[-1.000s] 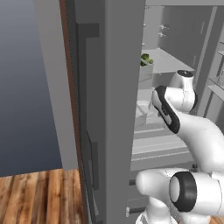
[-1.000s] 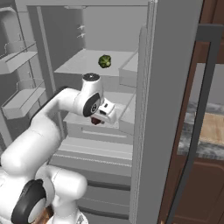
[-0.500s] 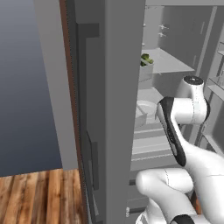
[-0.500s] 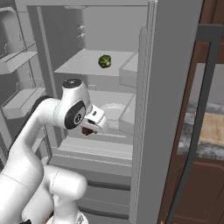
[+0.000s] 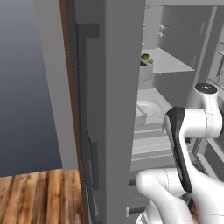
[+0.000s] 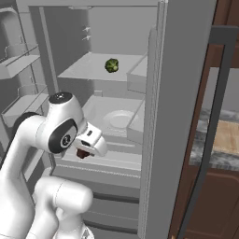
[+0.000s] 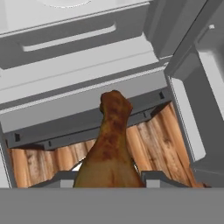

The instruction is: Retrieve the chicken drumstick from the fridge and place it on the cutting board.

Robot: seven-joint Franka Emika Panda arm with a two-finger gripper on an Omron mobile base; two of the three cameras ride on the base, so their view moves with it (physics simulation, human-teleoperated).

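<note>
The chicken drumstick (image 7: 111, 146) is a brown piece of meat clamped between my two fingertips (image 7: 59, 178), its narrow end pointing away from the hand. In the right base view my gripper (image 6: 87, 148) is shut on the drumstick (image 6: 81, 154), held just in front of the lower shelves of the open grey fridge (image 6: 179, 93). Below the drumstick, the hand view looks down on the fridge's lower drawers and the wood floor. The cutting board (image 6: 228, 135) lies on the counter to the right of the fridge, well away from my gripper.
A green leafy vegetable (image 6: 111, 65) sits on the upper shelf, and a white plate (image 6: 119, 118) on the shelf below. The open fridge door (image 5: 118, 87) stands at my left, door bins (image 6: 18, 65) beside the arm. Dark brown cabinets (image 6: 210, 200) carry the counter.
The arm has drawn back out of the fridge and lower, toward the base, carrying the drumstick with it. The vegetable and plate stay put.
</note>
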